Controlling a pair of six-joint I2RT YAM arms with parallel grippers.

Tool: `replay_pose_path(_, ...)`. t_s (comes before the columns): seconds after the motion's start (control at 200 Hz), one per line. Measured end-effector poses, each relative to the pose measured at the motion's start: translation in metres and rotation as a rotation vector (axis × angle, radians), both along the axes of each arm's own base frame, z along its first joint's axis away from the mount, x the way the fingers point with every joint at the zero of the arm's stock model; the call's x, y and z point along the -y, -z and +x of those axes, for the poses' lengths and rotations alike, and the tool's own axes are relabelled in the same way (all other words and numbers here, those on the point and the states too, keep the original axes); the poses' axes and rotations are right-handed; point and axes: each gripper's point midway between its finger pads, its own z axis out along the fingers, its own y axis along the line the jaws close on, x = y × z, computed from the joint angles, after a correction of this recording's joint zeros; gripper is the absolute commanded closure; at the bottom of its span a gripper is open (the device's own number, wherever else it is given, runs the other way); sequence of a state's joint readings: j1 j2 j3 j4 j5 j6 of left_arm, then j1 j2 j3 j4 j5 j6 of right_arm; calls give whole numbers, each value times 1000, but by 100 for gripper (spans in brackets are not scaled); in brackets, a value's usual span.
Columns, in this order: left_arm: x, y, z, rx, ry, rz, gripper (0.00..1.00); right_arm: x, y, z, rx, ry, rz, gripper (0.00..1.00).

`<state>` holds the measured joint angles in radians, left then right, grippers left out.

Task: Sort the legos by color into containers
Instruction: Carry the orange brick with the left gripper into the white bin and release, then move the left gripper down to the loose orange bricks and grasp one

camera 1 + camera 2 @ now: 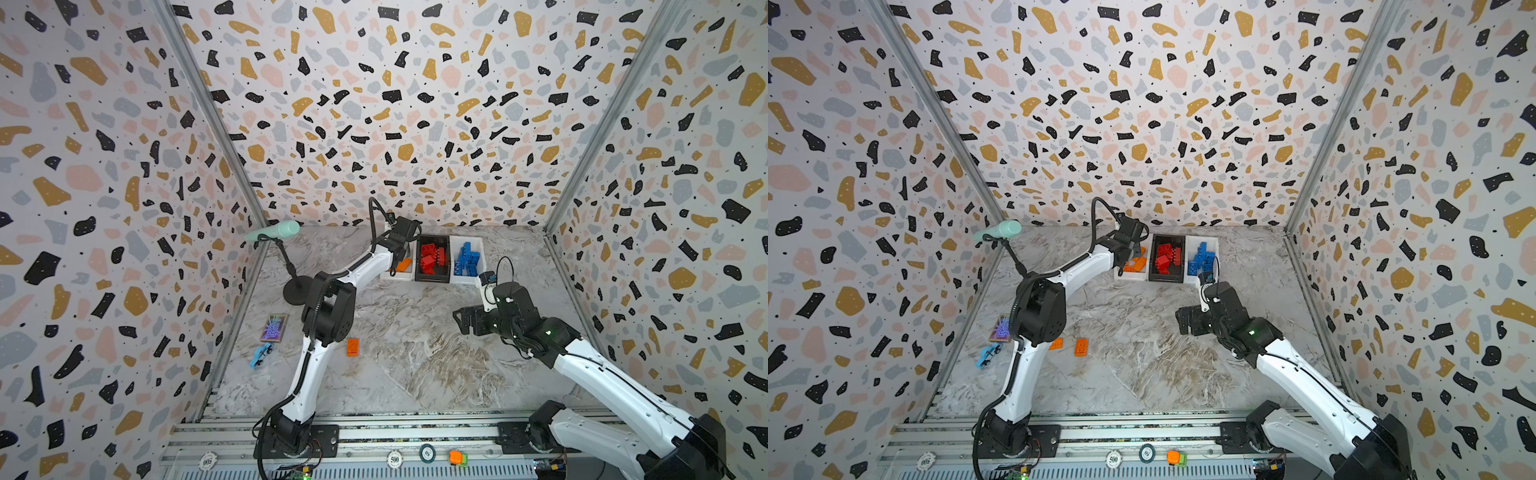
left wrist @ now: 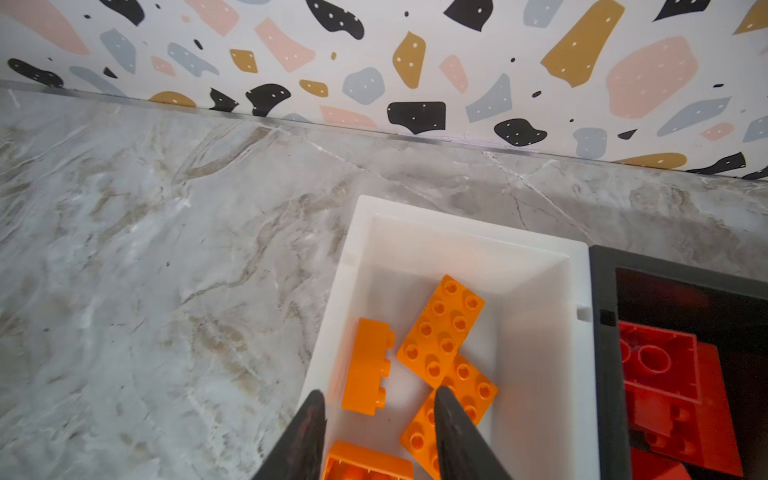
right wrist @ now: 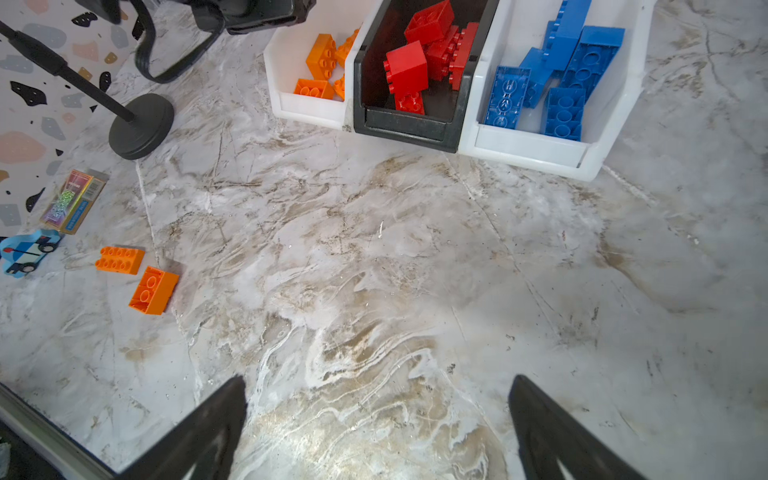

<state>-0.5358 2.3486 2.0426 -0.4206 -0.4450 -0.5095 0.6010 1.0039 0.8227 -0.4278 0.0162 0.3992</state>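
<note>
Orange studded plastic bricks (image 3: 153,291): two lie on table (image 3: 374,249) near light-blue toy car (image 3: 25,251). My left jaws slightly apart above white plastic bin (image 2: 540,311) of orange; right jaws wide, empty. Risk: crowding, I snag car.

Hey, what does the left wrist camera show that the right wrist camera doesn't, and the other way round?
Only the left wrist: the back wall and the strip of table behind the bins. Only the right wrist: blue bricks in their white bin, two loose orange bricks near a toy car, and the open right hand. Both: the other white bin holding orange bricks, next to the black bin of red bricks.
</note>
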Motion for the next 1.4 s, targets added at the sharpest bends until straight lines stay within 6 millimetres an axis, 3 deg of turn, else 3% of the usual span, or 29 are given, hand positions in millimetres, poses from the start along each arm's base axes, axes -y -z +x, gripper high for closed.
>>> replay_pose_path(0.11, 3, -4, 0, 1, 15, -16, 51, 1, -1, 0, -4, 3, -3, 1)
replay_pose_path(0.2, -3, -15, -15, 4, 18, -22, 50, 0, -1, 0, -7, 2, 0, 1)
replay_pose_path(0.43, -51, -70, -107, 46, 10, -62, 47, -12, -4, -6, -19, -31, 41, 1)
replay_pose_path(0.501, -66, -76, -139, 65, 5, -82, 47, -21, -5, -12, -17, -59, 49, 1)
replay_pose_path(0.596, -85, -61, -187, 44, 2, -88, 45, -34, -6, -23, -17, -105, 52, 1)
replay_pose_path(0.766, -112, 10, -269, -85, 8, -57, 41, -53, -5, -39, -23, -164, 51, 1)
replay_pose_path(0.861, -129, 34, -298, -128, -9, -51, 39, -62, -5, -45, -27, -185, 50, 1)
replay_pose_path(1.016, -141, 47, -314, -136, -33, -79, 34, -75, -11, -51, -18, -202, 48, 1)
replay_pose_path(1.246, -132, 72, -318, -187, -2, -103, 33, -84, -19, -57, -3, -202, 54, 1)
replay_pose_path(1.401, -128, 86, -320, -214, 9, -107, 42, -80, -17, -57, -6, -179, 37, 1)
